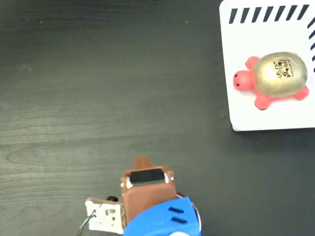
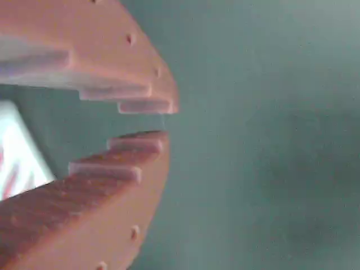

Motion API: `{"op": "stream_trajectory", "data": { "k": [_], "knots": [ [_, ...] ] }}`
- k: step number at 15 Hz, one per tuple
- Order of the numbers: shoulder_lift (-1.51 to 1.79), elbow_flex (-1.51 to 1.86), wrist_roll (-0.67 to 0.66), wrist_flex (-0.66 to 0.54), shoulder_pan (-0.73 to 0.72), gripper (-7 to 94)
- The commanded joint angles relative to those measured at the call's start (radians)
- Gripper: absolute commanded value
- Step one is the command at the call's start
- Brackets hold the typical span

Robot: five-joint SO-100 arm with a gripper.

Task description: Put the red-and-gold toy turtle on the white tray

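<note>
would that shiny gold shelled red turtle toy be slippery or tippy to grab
The red-and-gold toy turtle on the white striped tray probably slips a little: its glossy domed shell gives flat fingers little purchase. It sits low on splayed legs, so it seems unlikely to tip or roll. It looks small and likely light.

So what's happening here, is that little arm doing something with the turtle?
Right now nothing is being handled. The red-and-gold toy turtle already sits on the white tray at the upper right of the fixed view, its head pointing left. The arm is at the bottom edge of the dark table, well away from the tray. In the wrist view its gripper is empty, the jaws standing slightly apart with nothing between them. Judging by how things lie, the placing looks done.
</note>
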Motion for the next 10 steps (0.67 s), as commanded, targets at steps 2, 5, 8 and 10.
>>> {"op": "stream_trajectory", "data": {
  "k": [2, 5, 8, 10],
  "knots": [
    [0.014, -0.008, 0.023, -0.014, 0.000, 0],
    [0.014, -0.008, 0.020, -0.015, 0.002, 0],
    [0.014, -0.008, 0.020, -0.015, 0.002, 0],
    [0.014, -0.008, 0.020, -0.015, 0.002, 0]
  ]
}}
